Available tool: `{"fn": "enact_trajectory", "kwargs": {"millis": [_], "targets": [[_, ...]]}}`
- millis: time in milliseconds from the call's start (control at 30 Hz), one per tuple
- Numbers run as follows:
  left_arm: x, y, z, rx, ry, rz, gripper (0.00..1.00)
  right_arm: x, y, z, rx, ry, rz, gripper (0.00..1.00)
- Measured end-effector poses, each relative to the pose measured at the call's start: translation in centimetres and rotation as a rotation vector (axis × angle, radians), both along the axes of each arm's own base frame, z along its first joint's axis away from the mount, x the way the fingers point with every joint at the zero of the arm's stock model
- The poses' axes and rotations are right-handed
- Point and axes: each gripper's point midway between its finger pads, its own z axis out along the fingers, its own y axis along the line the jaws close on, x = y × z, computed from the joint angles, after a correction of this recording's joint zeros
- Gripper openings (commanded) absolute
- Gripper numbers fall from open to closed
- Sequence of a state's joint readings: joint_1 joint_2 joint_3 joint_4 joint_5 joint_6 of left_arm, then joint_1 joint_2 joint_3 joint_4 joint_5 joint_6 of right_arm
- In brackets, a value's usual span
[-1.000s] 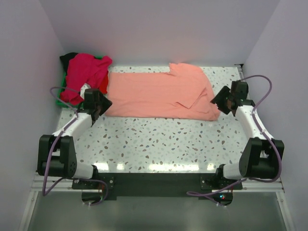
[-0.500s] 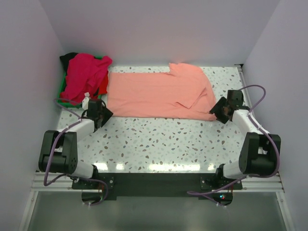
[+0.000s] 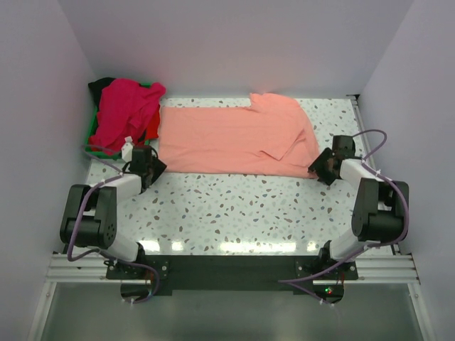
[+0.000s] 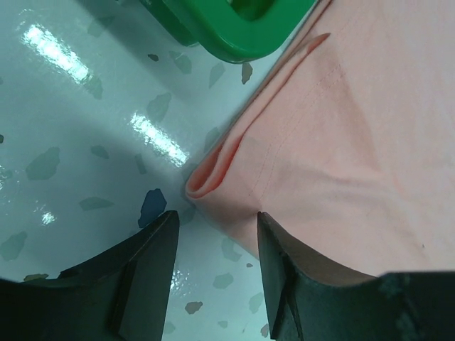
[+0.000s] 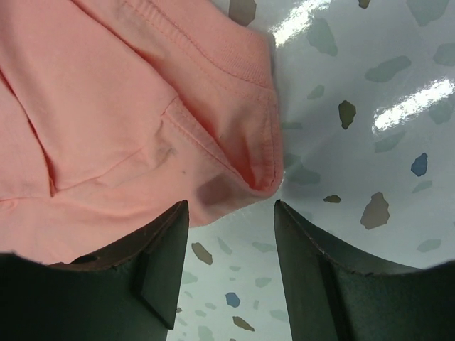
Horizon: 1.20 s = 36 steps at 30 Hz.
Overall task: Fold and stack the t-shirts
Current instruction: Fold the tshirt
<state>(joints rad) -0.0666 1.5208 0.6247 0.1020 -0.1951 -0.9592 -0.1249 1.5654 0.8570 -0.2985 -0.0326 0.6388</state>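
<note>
You see the salmon-pink t-shirt spread on the table, long axis left to right, with the left end effector straddling its near left corner and the right end effector its near right corner, both jaws apart, gripping nothing.

Lab test booth, plain walls, speckled table

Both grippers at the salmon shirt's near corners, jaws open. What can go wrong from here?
1. The left gripper straddles a doubled-over corner of the salmon shirt; closing may catch only one layer.
2. At the right gripper the corner is a bunched hem and might slip out.
3. The green tray sits close to the left corner; a lift could snag it.
</note>
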Motion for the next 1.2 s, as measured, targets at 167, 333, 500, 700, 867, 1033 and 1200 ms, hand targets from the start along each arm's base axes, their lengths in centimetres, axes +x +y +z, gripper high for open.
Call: {"fn": "enact_trajectory", "kwargs": {"millis": [167, 333, 500, 700, 867, 1033, 1200], "targets": [[0.3, 0.3, -0.2, 0.013, 0.001, 0.014, 0.41, 0.2, -0.3, -1.3, -0.005, 0.024, -0.016, 0.42], [0.7, 0.5, -0.7, 0.02, 0.012, 0.023, 0.1, 1.0, -0.6, -1.4, -0.003, 0.017, -0.033, 0.1], [1.0, 0.5, -0.8, 0.027, 0.034, 0.018, 0.0, 1.8, -0.7, -0.9, 0.001, 0.012, -0.04, 0.0], [-0.4, 0.7, 0.4, 0.033, 0.047, 0.022, 0.0, 0.8, -1.8, 2.1, 0.008, -0.034, -0.071, 0.0], [-2.6, 0.7, 3.1, 0.03, 0.0, 0.023, 0.0, -1.2, -3.4, 6.6, 0.006, -0.112, -0.116, 0.0], [-6.2, 0.9, 3.8, 0.013, -0.017, 0.039, 0.0, -5.1, -3.4, 7.9, 0.01, -0.096, -0.126, 0.0], [-10.3, 1.2, 3.5, -0.005, -0.013, 0.062, 0.0, -9.7, -2.7, 6.9, 0.007, -0.049, -0.143, 0.06]]}}
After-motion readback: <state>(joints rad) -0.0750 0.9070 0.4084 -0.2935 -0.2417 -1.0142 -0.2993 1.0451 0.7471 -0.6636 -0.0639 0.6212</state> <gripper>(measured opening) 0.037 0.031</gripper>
